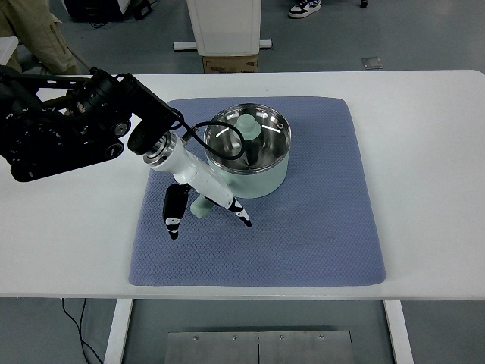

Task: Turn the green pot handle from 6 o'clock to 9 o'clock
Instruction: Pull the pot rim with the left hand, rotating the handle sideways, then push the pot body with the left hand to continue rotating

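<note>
Top view
Pot: the pale green pot (250,155) stands on the upper middle of the mat, its glass lid on, with a green knob (249,127) at the lid's centre.
Handle: the pot handle (201,206) juts toward the lower left of the pot, its rounded end showing between the robot's fingers.
Left hand: the left hand (206,210) comes in from the upper left of the frame on a black arm with a white wrist; its black-tipped fingers (173,214) are spread to either side of the handle. Whether they touch it cannot be told.
In the way: the white wrist and a black cable cross over the pot's left rim.
Mat: a blue quilted mat (303,227) lies under the pot, well apart from the table's right edge.
Table: a white table (424,152) carries the mat.
Room: grey floor; a white pedestal (224,26) with a cardboard box (229,64) behind the table at top centre; a person's shoe (304,7) at the top edge; a trouser leg (38,34) at upper left.
</note>
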Controlling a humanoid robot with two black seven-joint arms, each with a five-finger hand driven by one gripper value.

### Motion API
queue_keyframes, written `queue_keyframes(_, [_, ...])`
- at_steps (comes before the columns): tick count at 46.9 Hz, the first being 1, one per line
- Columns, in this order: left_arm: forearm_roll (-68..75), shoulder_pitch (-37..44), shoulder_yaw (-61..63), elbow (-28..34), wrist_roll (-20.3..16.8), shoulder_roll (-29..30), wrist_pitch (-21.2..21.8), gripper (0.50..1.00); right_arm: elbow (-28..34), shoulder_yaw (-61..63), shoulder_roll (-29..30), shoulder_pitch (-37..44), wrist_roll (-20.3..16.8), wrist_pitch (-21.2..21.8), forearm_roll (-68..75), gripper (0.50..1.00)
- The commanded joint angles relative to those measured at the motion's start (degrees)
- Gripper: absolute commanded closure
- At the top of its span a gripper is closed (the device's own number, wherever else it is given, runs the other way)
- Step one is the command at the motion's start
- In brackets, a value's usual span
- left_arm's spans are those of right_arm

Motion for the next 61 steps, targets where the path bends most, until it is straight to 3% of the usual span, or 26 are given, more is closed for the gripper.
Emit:
queue_keyframes(1, [0.45, -0.52, 0.51, 0.01, -0.07, 0.00, 0.00, 0.500, 0.00, 0.00, 0.00, 0.00, 0.00, 0.00, 0.00, 0.500])
queue_keyframes(29, [3.61, -3.34, 4.28, 0.09, -0.07, 0.00, 0.02, 0.500, 0.00, 0.00, 0.00, 0.00, 0.00, 0.00, 0.00, 0.500])
queue_keyframes(61, [5.99, -6.41, 9.82, 0.88, 0.01, 0.00, 3.80, 0.500, 0.00, 0.00, 0.00, 0.00, 0.00, 0.00, 0.00, 0.500])
